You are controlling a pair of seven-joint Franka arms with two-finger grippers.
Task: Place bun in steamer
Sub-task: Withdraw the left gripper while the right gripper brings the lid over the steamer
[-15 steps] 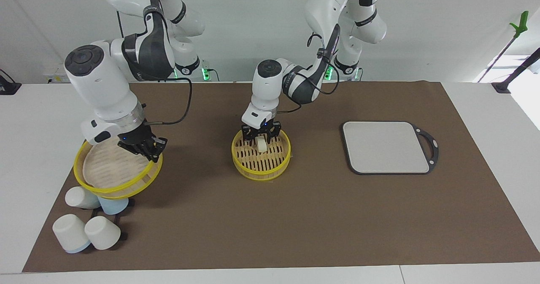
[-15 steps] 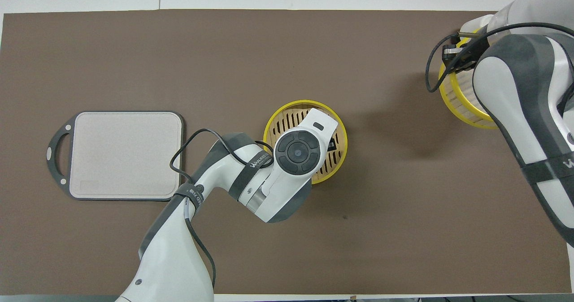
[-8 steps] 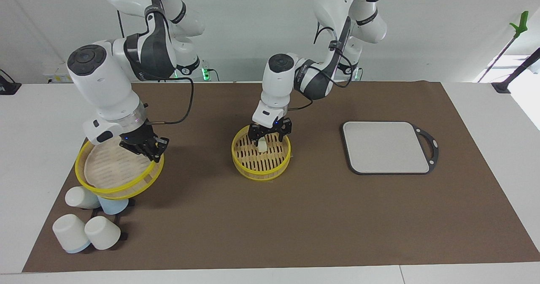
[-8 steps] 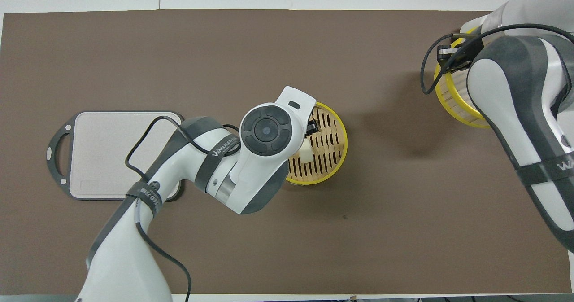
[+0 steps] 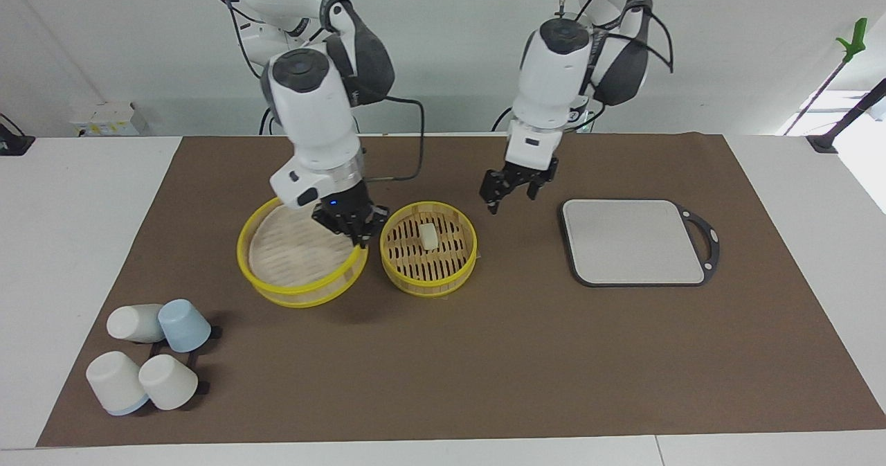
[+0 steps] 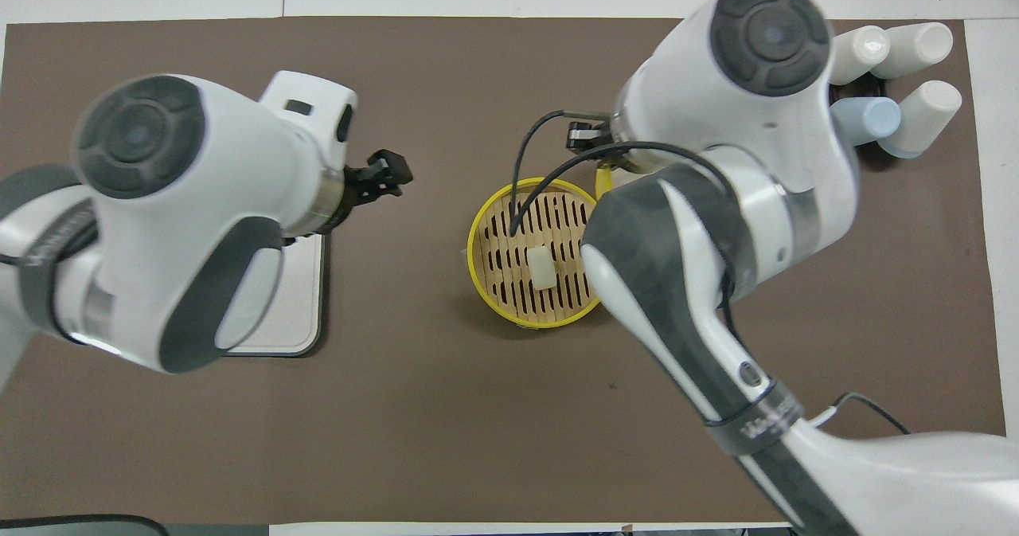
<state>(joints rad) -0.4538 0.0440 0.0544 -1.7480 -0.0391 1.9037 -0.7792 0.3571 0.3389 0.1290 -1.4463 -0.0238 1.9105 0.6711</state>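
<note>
The left gripper (image 5: 511, 194) has lifted away from the steamer (image 5: 428, 248), its fingers spread and empty, over the brown mat between steamer and grey cutting board (image 5: 635, 242). The bun (image 5: 429, 236), a stubby cream cylinder, lies on the pale slats. The right gripper (image 5: 349, 227), clamped on the yellow-rimmed lid (image 5: 300, 255), has carried it beside the steamer.

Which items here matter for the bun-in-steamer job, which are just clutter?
Job:
- bun, lying in the steamer
- steamer lid, held by the right end effector
- left end effector, open, in the air

Clutter:
- grey board
- four cups
</note>
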